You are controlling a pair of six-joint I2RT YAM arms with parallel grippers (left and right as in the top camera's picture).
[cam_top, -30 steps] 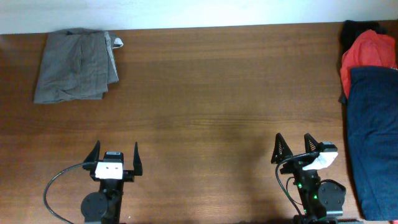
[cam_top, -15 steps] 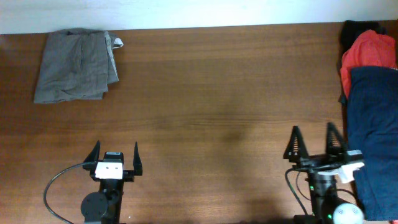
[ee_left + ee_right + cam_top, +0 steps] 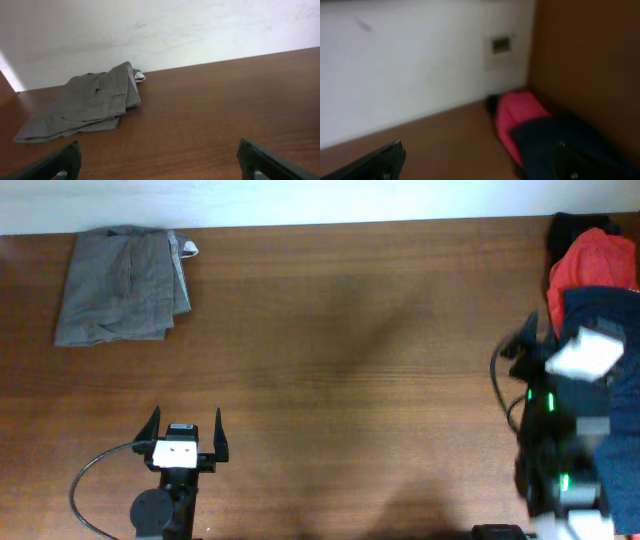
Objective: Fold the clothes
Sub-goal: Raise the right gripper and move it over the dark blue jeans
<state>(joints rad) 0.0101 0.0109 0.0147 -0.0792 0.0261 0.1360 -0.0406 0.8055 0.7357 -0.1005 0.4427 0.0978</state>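
Folding looks barely begun. The grey garment point(image 3: 122, 285) lies roughly folded at the far left corner of the table point(image 3: 350, 330). The red shirt point(image 3: 595, 260) and the navy garment point(image 3: 610, 305) lie piled along the right edge, apparently still to do. The left gripper point(image 3: 187, 420) sits near the front edge, jaws wide and empty. The right gripper point(image 3: 480, 150) is a blur from overhead, above the navy garment. Only its wrist view shows its fingers spread with nothing between them.

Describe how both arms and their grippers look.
The left arm and right arm are mostly black. The left gripper has two pointed black fingers, a white block behind them and a black cable looping beside it. The right gripper looks alike; green lights glow on its arm.
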